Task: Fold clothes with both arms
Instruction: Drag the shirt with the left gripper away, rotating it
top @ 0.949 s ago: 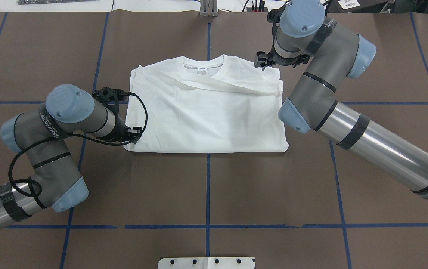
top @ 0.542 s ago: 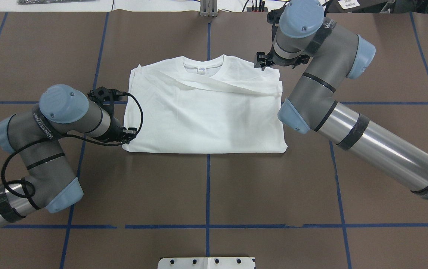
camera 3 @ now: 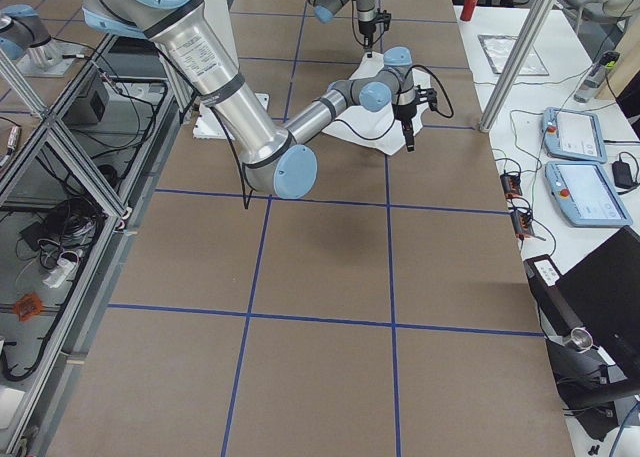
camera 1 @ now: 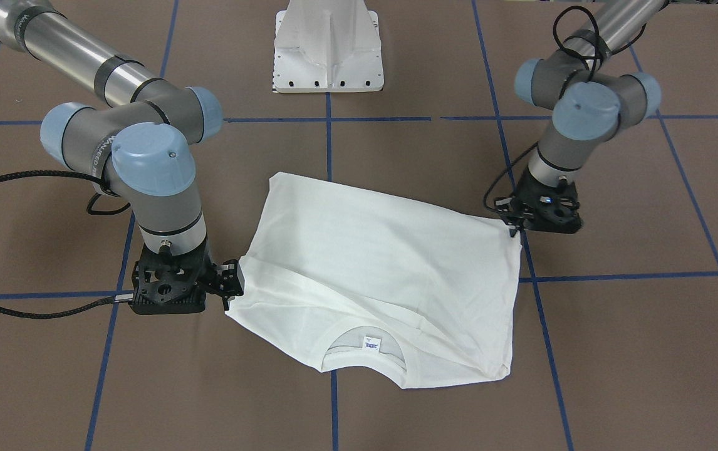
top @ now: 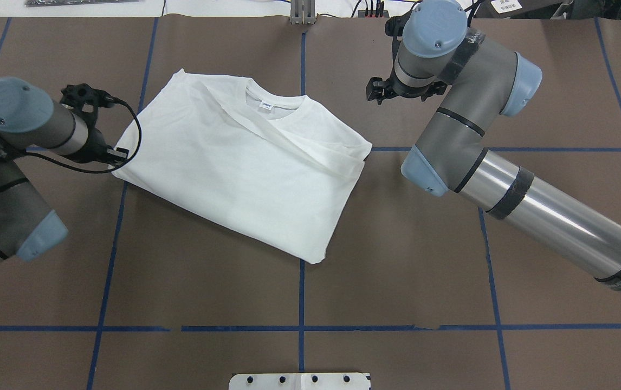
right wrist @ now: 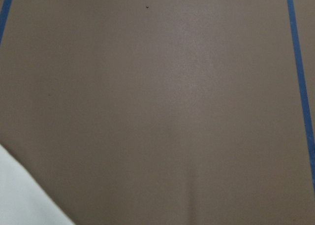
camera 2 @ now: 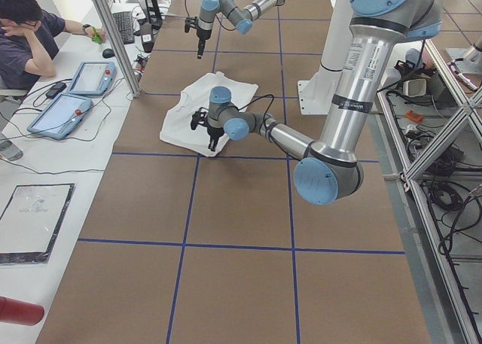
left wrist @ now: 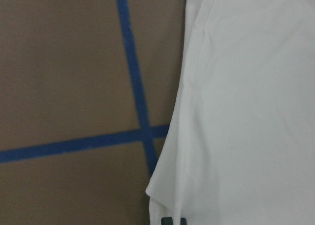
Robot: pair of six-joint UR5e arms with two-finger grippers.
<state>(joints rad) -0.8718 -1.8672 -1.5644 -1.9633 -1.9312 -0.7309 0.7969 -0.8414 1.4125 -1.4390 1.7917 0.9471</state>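
Left end effector [top: 114, 155] is pinched shut on a hem corner of the shirt [top: 245, 173]. The shirt lies flat and skewed on the tabletop [top: 397, 260], with its neckline [top: 267, 101] away from the robot and a sleeve [top: 299, 149] folded across the chest. Light, limp cotton like this will likely slide, sag and crease, so corners or hems are best gripped through every layer. Right end effector [top: 371, 91] hangs apart from the cloth and holds nothing; how wide it stands I cannot tell.
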